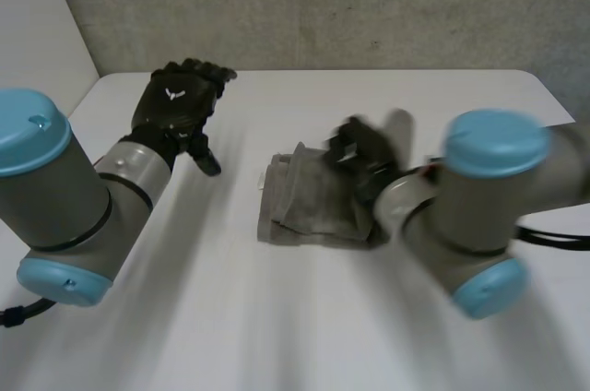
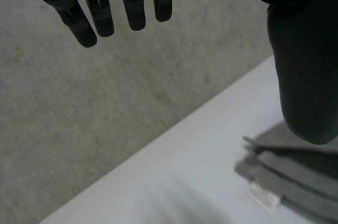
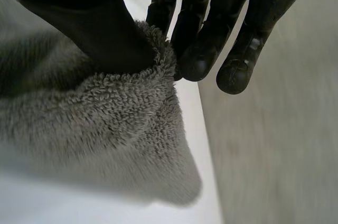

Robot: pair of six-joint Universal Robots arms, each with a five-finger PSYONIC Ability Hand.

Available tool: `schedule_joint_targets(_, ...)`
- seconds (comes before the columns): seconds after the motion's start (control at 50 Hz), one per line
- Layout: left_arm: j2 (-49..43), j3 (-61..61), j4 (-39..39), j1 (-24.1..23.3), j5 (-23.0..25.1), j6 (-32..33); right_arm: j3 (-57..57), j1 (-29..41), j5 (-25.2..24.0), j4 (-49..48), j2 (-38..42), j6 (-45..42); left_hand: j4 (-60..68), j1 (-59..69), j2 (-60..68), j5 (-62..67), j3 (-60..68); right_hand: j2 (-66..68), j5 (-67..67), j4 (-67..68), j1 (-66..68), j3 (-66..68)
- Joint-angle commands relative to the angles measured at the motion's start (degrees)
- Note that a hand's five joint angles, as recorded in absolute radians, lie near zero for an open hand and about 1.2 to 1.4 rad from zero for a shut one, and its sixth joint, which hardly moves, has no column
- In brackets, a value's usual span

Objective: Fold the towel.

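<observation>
the towel (image 1: 309, 202) is grey and lies partly folded in layers near the middle of the white table (image 1: 277, 326), closer to the far edge than to the near edge.

right hand (image 1: 364, 153): positioned at the towel's right side. in the right wrist view the right hand (image 3: 211, 18) pinches a raised edge of the towel (image 3: 105, 123). the thumb is on one face of the pile and the fingertips (image 3: 196, 60) are against the other.

left hand (image 1: 173, 107): positioned toward the far left corner of the table, well apart from the towel. in the left wrist view its fingers (image 2: 134, 2) are straight and spread and hold nothing. the same view shows the stacked layers of the towel (image 2: 296, 182) beyond the thumb, with a small white label (image 2: 264, 196) at their edge.

a grey wall (image 1: 323, 4) runs along the far edge of the table.
</observation>
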Motion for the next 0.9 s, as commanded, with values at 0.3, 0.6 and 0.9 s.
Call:
schedule_joint_targets(0.3, -1.01, 7.43, -3.12, -1.52, -3.38, -6.28, -6.05, 9.11, 0.30, 0.30, 7.00, -0.55, -4.69, -5.17, -4.37, -12.51, -3.52, -63.86, -66.17, -66.56, -63.67, -66.42)
schedule_joint_targets(0.6, -10.75, 18.75, -6.28, -7.13, -5.67, -9.43, 1.24, -4.15, 0.04, 3.89, -6.36, 42.42, -4.18, -4.66, -3.86, -12.00, -3.01, -63.86, -66.17, -66.56, -63.67, -66.42)
schedule_joint_targets(0.9, -31.51, 36.52, -18.42, -13.82, -5.93, -12.34, -4.56, -7.24, -0.14, 9.00, 4.10, 49.46, -3.68, -4.16, -3.36, -11.50, -2.51, -63.86, -66.17, -66.56, -63.67, -66.42)
